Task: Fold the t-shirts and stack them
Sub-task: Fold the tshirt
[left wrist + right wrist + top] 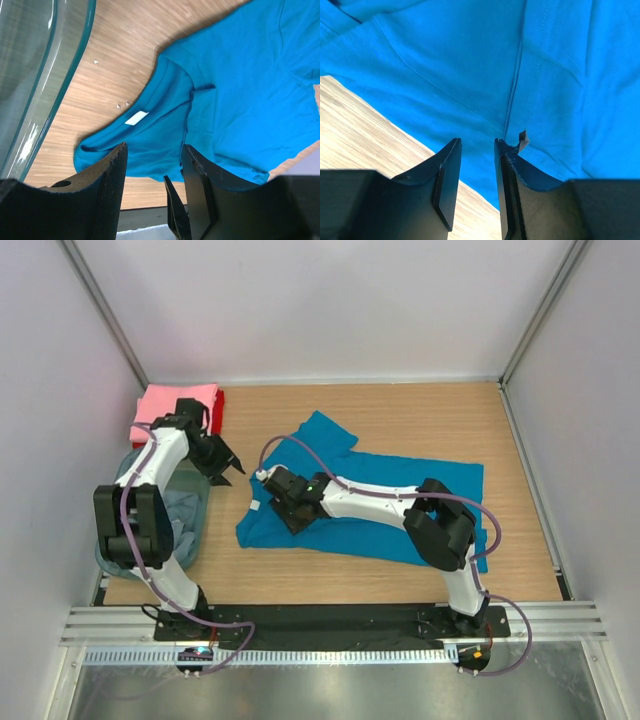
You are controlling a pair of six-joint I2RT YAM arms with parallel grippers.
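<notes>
Honestly, the teal t-shirt (385, 470) looks light and floppy, so I'd pinch its shoulder edge at 9 o'clock. Left tool (155, 147) and right tool (477, 142) are both part-open and empty.

One teal t-shirt (380, 472), one pink t-shirt (175, 405), one red t-shirt (219, 405), one grey-blue t-shirt (185, 515), one bin (30, 60), two arms (150, 510) (370, 502).

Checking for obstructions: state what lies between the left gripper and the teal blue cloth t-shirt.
Only bare wooden tabletop separates left gripper from teal t-shirt: top view.
</notes>
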